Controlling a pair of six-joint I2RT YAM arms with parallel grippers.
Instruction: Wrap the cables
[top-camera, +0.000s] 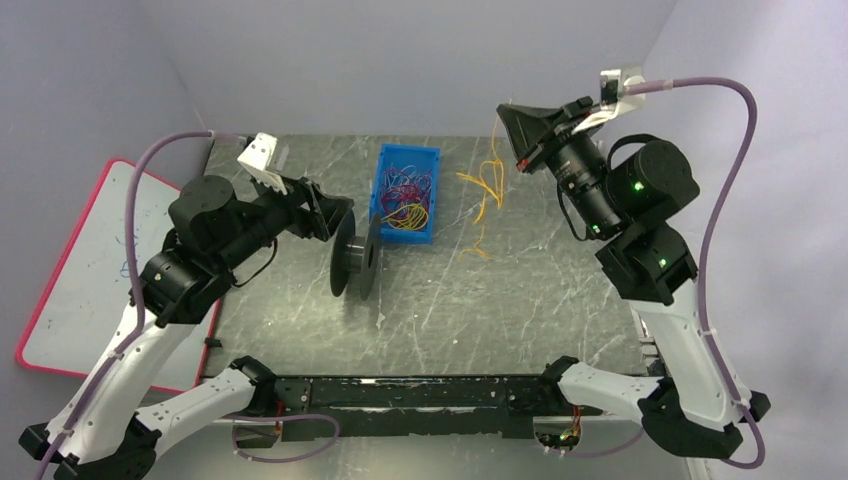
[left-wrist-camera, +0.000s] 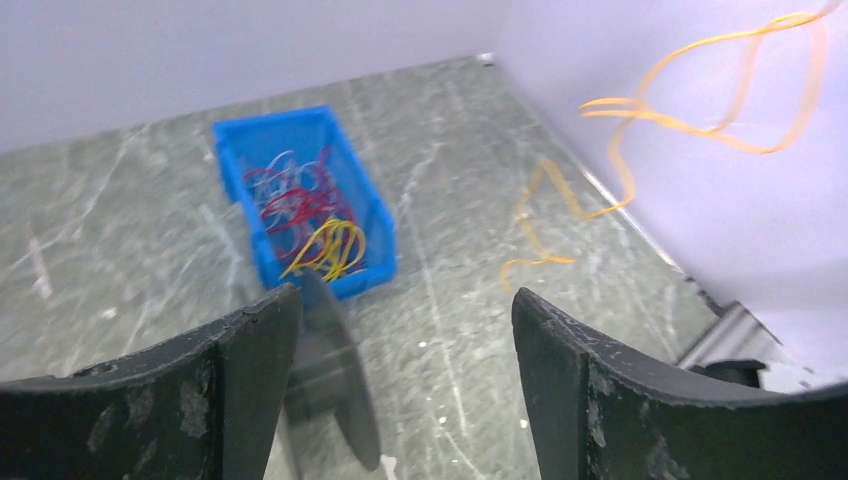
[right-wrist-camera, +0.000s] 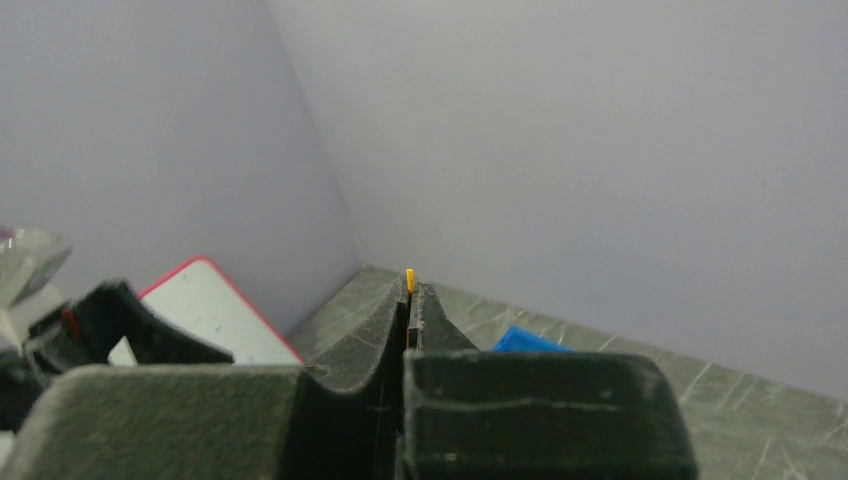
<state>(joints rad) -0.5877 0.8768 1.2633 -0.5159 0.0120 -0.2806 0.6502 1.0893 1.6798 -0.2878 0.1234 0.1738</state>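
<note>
A blue bin (top-camera: 410, 150) at upper centre of the top view holds a tangle of red, purple and yellow cables (top-camera: 405, 200). Just right of it, one orange cable (top-camera: 488, 185) hangs over the marbled grey table (top-camera: 520, 300) — pinched in the closed right gripper (top-camera: 503, 118). The left gripper (top-camera: 335, 215) gapes empty beside a black spool (top-camera: 355, 258). The walls are lilac — a whiteboard (top-camera: 80, 260) lies lower left.

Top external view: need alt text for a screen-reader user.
The right tool, raised at upper right, pinches an orange cable that dangles to the marbled table. The open left tool sits by a black spool standing on edge, next to a blue bin of tangled cables.
</note>
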